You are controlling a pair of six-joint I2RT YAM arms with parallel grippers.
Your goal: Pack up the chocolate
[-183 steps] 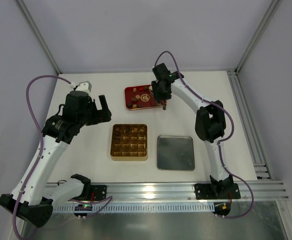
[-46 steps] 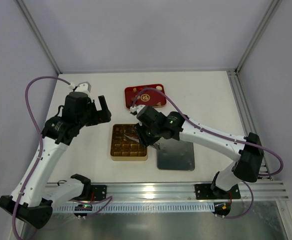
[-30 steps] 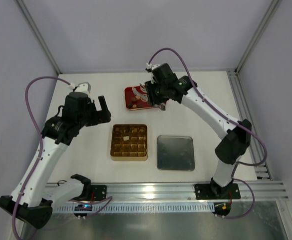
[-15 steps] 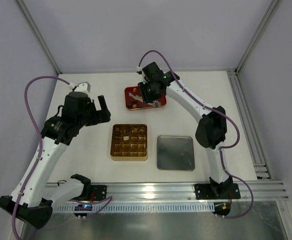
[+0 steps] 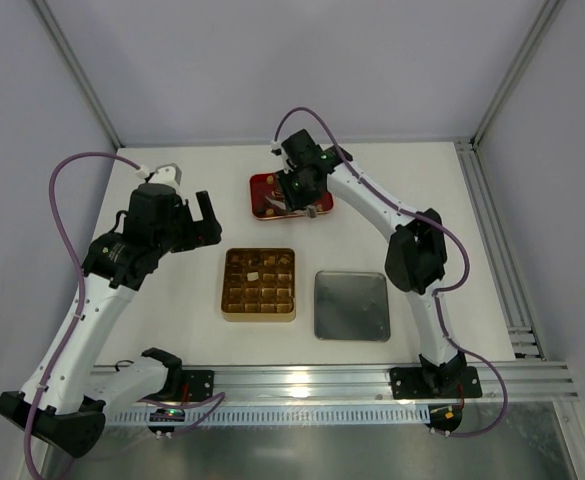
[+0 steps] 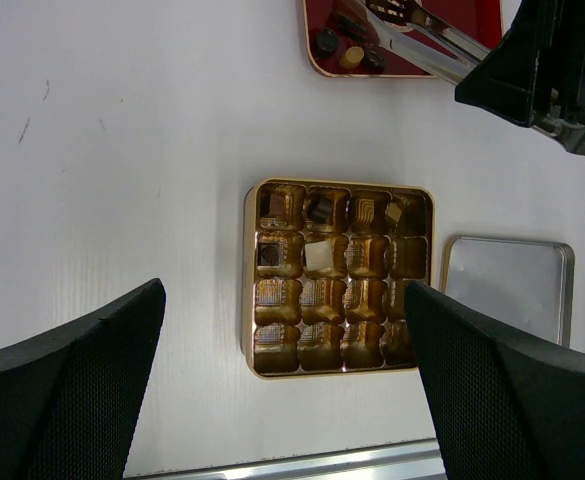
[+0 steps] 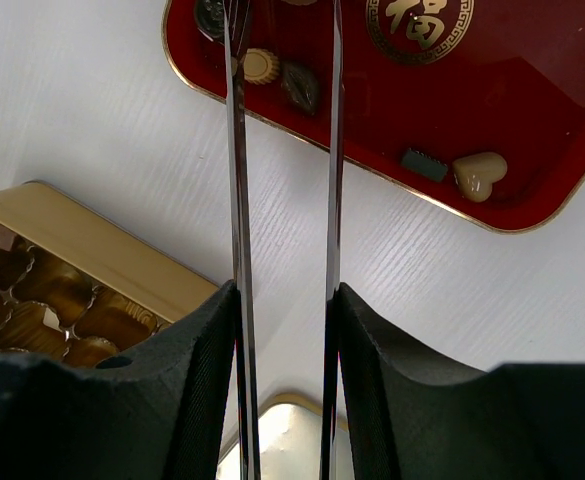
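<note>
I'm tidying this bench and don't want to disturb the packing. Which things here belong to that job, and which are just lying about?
In the job: chocolate in the red tray; gold box, partly filled; tweezers in the right gripper.
Lying about: silver lid beside the box; left gripper, open, idle.

The scene is lit brightly and evenly from above, and only faint shadows are cast on the white table (image 5: pixel 172 300). Glints are seen in the gold box (image 6: pixel 338 290) and along the tweezers (image 7: pixel 236 180) (both rendered sharply); the wrist views' near foreground is left dark.
</note>
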